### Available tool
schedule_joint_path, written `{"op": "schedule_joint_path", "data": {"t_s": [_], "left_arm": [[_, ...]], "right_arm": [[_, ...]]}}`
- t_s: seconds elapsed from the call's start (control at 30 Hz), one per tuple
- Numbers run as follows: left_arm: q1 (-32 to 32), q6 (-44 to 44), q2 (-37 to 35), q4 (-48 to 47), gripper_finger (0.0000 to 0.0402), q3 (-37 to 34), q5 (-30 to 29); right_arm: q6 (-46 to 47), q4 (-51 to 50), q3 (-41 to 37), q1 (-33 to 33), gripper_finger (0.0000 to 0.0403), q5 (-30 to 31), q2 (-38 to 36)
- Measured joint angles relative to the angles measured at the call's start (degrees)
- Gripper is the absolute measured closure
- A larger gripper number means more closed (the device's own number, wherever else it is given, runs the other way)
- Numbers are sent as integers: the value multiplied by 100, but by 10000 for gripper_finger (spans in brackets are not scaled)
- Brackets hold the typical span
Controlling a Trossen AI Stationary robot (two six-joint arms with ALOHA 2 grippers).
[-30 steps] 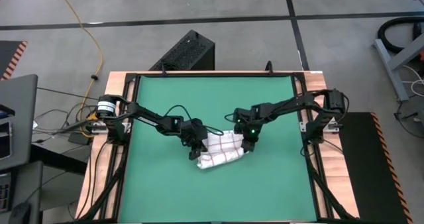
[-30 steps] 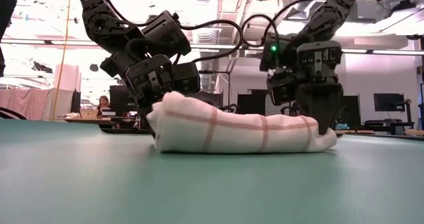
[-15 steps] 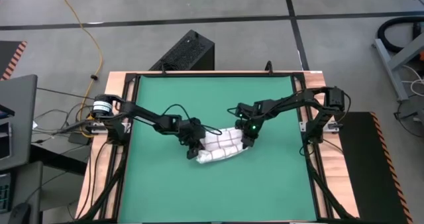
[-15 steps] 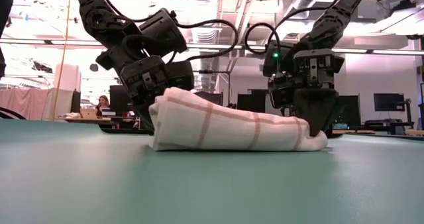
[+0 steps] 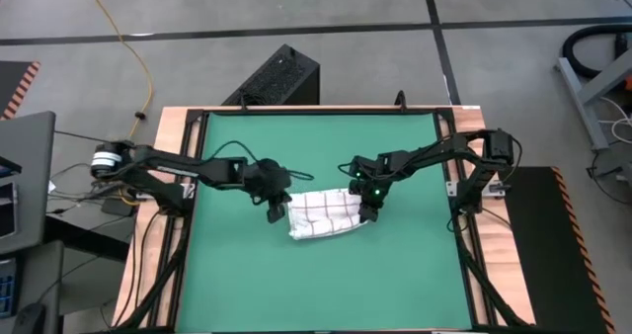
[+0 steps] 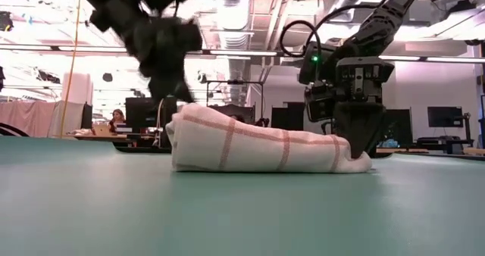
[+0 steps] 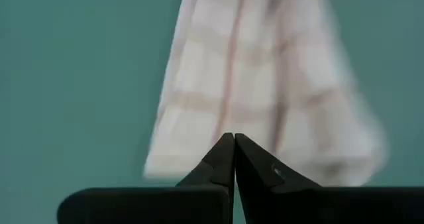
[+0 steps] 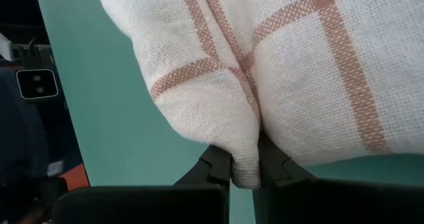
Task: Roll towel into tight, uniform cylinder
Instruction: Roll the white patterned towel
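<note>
The towel [image 5: 324, 215], white with red-brown grid lines, lies loosely rolled on the green mat [image 5: 247, 275]. It also shows in the low view [image 6: 258, 144]. My left gripper [image 5: 276, 211] is shut and empty, raised above and just beyond the towel's left end [image 7: 265, 85]. In the low view it shows blurred [image 6: 168, 89]. My right gripper [image 5: 367, 213] is shut on the towel's right end, low on the mat [image 6: 356, 144]. My right gripper pinches a bunched fold at the towel's right end [image 8: 244, 164] between its two fingers, several layers thick. The fingers come from above, pointing down. The towel lies along the mat, slack, its right end bunched between the fingers [image 6: 362, 163].
The mat has free room on all sides of the towel. A wooden table frame [image 5: 163, 275] borders it. A black box [image 5: 281, 77] stands on the floor beyond the far edge. A person [image 6: 117, 120] sits far off in the room behind.
My left gripper has come off the towel's left end, risen and moved a little toward the table's far edge. The towel has shifted a little toward the far edge and its left end has slumped wider. My right gripper has kept its hold on the right end.
</note>
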Motion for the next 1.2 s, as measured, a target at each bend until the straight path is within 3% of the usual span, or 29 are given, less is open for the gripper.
{"op": "schedule_joint_path", "data": {"t_s": [0.1,0.3,0.47,0.83,1.2], "left_arm": [[-243,-193,-180,583,402,32,26],[-1162,481,250,349,402,483,-250],[-1778,1147,604,9,402,1018,-1085],[-1961,2554,1666,-1609,402,2284,-843],[-2074,2253,1810,-1869,402,2448,-1048]], "right_arm": [[0,20,-3,5,366,37,2],[0,34,-4,7,366,39,6],[0,64,-6,6,366,36,9],[-4,185,-13,14,366,42,11],[-86,295,-8,27,366,84,13]]}}
